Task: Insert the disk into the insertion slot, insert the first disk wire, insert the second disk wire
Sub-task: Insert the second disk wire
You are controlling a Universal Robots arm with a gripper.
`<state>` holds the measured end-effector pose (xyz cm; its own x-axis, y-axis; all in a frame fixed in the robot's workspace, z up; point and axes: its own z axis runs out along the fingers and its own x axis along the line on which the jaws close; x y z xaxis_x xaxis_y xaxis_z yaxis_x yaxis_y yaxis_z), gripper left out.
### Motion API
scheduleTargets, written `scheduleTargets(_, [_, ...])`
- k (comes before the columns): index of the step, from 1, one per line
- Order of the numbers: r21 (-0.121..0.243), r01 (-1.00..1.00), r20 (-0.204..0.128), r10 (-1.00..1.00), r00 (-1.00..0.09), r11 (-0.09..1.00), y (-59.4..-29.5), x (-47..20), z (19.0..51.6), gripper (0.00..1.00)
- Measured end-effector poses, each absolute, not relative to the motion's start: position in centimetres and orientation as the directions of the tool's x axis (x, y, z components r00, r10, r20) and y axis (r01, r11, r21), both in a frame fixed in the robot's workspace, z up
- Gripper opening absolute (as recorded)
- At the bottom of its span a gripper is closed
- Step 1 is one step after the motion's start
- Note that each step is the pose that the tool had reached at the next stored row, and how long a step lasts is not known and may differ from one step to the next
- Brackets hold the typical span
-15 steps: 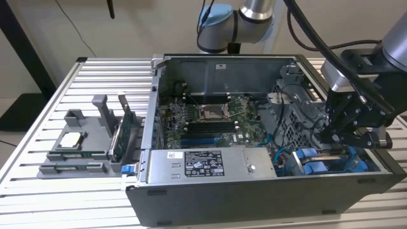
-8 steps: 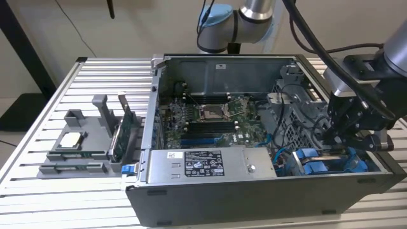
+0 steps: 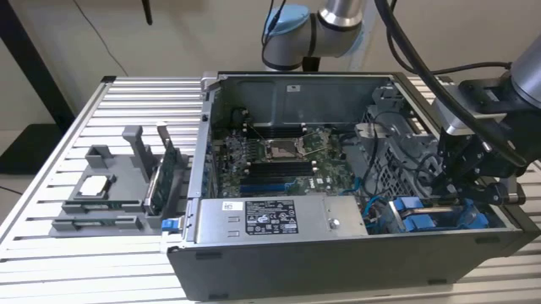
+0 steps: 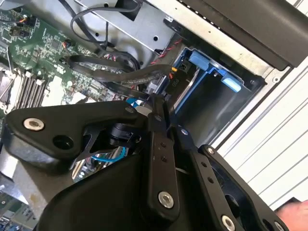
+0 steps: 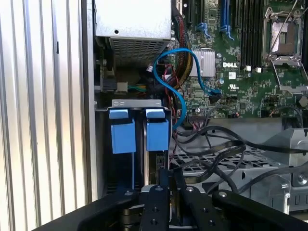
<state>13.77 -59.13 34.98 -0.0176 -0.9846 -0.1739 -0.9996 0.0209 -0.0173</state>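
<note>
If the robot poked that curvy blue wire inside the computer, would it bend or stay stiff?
The blue wire would probably bend and spring back: it is thin and already hangs in a loose loop. It likely weighs little. One end looks plugged into the green board, so it would flex, not slide away.

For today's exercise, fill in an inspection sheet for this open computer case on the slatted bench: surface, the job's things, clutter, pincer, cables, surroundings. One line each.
Surface: slatted metal bench carrying the open computer case.
Job's things: blue carrier tabs stand in the insertion slot at the case's corner; the disk body itself cannot be made out.
Clutter: grey parts holder with upright cards on the exterior view's left.
Pincer: pincer reaches down just above the blue bay, fingers drawn together.
Cables: blue cable loops to the motherboard; black cables lie across the metal cage.
Surroundings: pale wall behind the bench.
</note>
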Motion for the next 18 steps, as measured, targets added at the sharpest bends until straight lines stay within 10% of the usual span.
scheduleTargets(18, [-0.034, -0.999, -0.174, -0.985, -0.015, 0.021, -59.37, 13.70, 34.38, 0.16])
